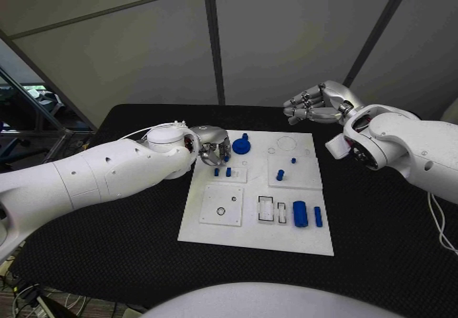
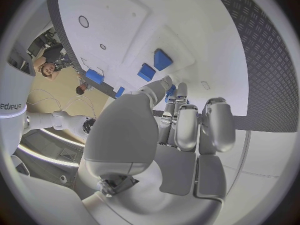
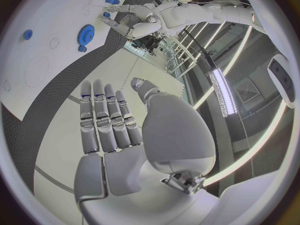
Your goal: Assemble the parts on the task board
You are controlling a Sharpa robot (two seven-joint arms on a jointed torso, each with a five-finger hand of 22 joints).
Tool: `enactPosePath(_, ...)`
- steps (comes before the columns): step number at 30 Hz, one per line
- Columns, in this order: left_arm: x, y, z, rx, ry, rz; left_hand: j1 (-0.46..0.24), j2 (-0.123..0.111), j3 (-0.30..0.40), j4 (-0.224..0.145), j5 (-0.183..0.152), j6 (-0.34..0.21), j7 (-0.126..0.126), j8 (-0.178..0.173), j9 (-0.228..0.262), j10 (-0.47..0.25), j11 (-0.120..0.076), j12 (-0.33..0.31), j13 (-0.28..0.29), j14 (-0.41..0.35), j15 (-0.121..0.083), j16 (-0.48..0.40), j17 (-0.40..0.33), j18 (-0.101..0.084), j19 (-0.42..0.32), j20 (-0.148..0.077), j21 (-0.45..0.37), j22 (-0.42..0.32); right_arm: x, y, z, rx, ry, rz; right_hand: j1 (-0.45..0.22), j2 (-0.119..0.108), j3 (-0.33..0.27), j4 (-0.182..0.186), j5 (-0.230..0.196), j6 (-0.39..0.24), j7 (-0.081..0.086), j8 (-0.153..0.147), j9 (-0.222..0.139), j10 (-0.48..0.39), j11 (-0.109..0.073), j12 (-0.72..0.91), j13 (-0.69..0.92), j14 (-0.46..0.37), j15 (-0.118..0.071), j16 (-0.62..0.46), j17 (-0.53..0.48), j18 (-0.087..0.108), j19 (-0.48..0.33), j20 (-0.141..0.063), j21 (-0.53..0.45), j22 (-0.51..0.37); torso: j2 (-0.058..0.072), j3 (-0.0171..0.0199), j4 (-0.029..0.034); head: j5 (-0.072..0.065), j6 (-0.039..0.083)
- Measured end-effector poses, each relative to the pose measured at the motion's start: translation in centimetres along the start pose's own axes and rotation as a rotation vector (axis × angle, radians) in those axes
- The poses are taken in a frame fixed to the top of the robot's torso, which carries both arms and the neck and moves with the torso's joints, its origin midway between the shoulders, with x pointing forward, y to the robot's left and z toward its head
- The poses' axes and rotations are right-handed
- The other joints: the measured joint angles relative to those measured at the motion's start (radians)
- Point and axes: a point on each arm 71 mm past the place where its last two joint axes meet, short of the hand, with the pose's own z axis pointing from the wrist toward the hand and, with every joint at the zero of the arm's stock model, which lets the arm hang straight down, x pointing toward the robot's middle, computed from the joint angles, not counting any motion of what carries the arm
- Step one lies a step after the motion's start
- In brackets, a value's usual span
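The white task board (image 1: 257,235) lies in the middle of the black table. A blue gear (image 1: 241,146) sits near its far edge, also seen in the right wrist view (image 3: 86,34). Two small blue pegs (image 1: 222,171) stand just nearer than my left hand (image 1: 212,148), which hovers over the board's far left corner with its fingers curled downward. A sliver of blue (image 2: 170,91) shows between its thumb and fingers; whether it is held is unclear. More blue pegs (image 1: 280,175) and two blue cylinders (image 1: 300,213) lie toward the right. My right hand (image 1: 315,104) hangs raised beyond the far right corner, fingers straight (image 3: 106,117), holding nothing.
White inset plates (image 1: 222,205) with holes and rectangular slots (image 1: 266,208) occupy the board's near half. Black table (image 1: 114,238) surrounds the board on all sides. Grey wall panels (image 1: 286,46) stand behind the table.
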Motion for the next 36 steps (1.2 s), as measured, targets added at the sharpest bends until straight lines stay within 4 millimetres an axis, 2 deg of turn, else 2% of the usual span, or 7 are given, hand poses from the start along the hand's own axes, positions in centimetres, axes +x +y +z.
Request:
enactPosePath(16,-0.2,1.4,-0.7,-0.051,-0.008,0.000,0.010,-0.020,-0.102,0.031,0.000,-0.272,-0.023,-0.037,-0.057,-0.063,0.020,-0.034,0.010,-0.004,0.011,0.000,-0.026,0.000,-0.016,0.016,-0.047,0.000,-0.9,-0.7,-0.4,0.014,-0.012,-0.046,0.014,0.005,0.005,-0.019,-0.010,0.010,-0.010,0.006,0.000,-0.018,0.000,0.000,-0.003,0.029,-0.013,0.010,0.003,0.000,0.035,-0.009,-0.002,0.000,0.000,-0.0014,0.0005,-0.001,0.006)
enactPosePath(23,-1.8,2.5,-1.5,-0.073,-0.077,-0.022,0.032,0.003,-0.108,0.043,0.000,-0.141,-0.003,0.010,-0.036,-0.078,0.021,-0.020,0.019,-0.004,0.018,0.000,-0.034,0.000,-0.041,0.024,-0.106,-0.006,-1.9,-1.2,-1.0,0.015,-0.010,-0.208,0.079,0.017,0.033,-0.080,-0.068,0.102,-0.055,0.036,0.010,0.082,-0.060,0.031,0.003,0.262,-0.094,0.141,0.079,0.000,0.200,-0.091,0.148,0.085,0.000,-0.0022,0.0005,-0.010,0.014)
enactPosePath(27,-3.0,3.9,-2.8,-0.083,-0.133,-0.091,0.039,0.009,-0.096,0.041,0.000,-0.099,0.008,0.037,-0.030,-0.052,0.010,0.011,0.031,-0.011,0.011,-0.009,-0.054,0.000,-0.067,0.019,-0.164,-0.042,-2.3,-1.5,-1.5,0.012,0.000,-0.351,0.086,0.017,0.050,-0.100,-0.075,0.159,-0.082,0.047,0.017,0.148,-0.090,0.036,0.014,0.302,-0.131,0.267,0.166,0.000,0.259,-0.134,0.273,0.169,0.000,-0.0024,0.0010,-0.028,0.023)
enactPosePath(32,-4.2,5.6,-5.0,-0.080,-0.179,-0.247,0.039,0.009,-0.090,0.036,0.000,-0.063,0.012,0.065,-0.023,-0.042,0.007,0.064,0.058,-0.045,0.009,-0.041,-0.108,0.000,-0.154,0.015,-0.339,-0.158,-1.6,-2.6,-2.2,0.022,0.036,-0.537,0.082,0.005,0.087,-0.110,-0.090,0.169,-0.089,0.028,0.021,0.159,-0.098,0.015,0.021,0.300,-0.136,0.436,0.283,0.000,0.262,-0.145,0.454,0.338,-0.001,-0.0017,0.0003,-0.053,0.032)
enactPosePath(33,-4.4,5.9,-5.4,-0.076,-0.189,-0.294,0.039,0.009,-0.091,0.036,0.000,-0.052,0.012,0.072,-0.021,-0.043,0.007,0.073,0.062,-0.067,0.012,-0.061,-0.142,0.000,-0.172,0.017,-0.376,-0.183,-1.3,-2.9,-2.3,0.027,0.047,-0.579,0.077,0.000,0.094,-0.109,-0.090,0.165,-0.084,0.022,0.021,0.147,-0.094,0.005,0.020,0.300,-0.136,0.453,0.296,0.000,0.262,-0.145,0.482,0.367,-0.001,-0.0012,-0.0001,-0.058,0.034)
enactPosePath(35,-4.6,6.3,-5.9,-0.062,-0.205,-0.370,0.043,0.013,-0.080,0.031,0.000,-0.031,0.019,0.091,-0.015,-0.060,0.019,0.097,0.075,-0.237,0.020,-0.286,-0.480,0.001,-0.230,0.021,-0.492,-0.258,-0.9,-3.3,-2.5,0.034,0.061,-0.639,0.063,-0.013,0.104,-0.100,-0.107,0.155,-0.074,0.010,0.021,0.094,-0.086,-0.012,0.011,0.301,-0.136,0.477,0.316,0.000,0.260,-0.142,0.524,0.410,-0.001,-0.0004,-0.0007,-0.065,0.037)
enactPosePath(36,-4.7,6.4,-6.2,-0.049,-0.217,-0.424,0.045,0.016,-0.076,0.032,0.000,-0.028,0.022,0.095,-0.014,-0.073,0.021,0.103,0.078,-0.271,0.023,-0.342,-0.548,0.002,-0.255,0.024,-0.541,-0.291,-0.7,-3.5,-2.6,0.041,0.068,-0.676,0.059,-0.017,0.107,-0.097,-0.112,0.152,-0.071,0.005,0.021,0.073,-0.082,-0.013,0.006,0.304,-0.132,0.490,0.327,0.000,0.258,-0.141,0.543,0.429,-0.002,0.0001,-0.0008,-0.069,0.040)
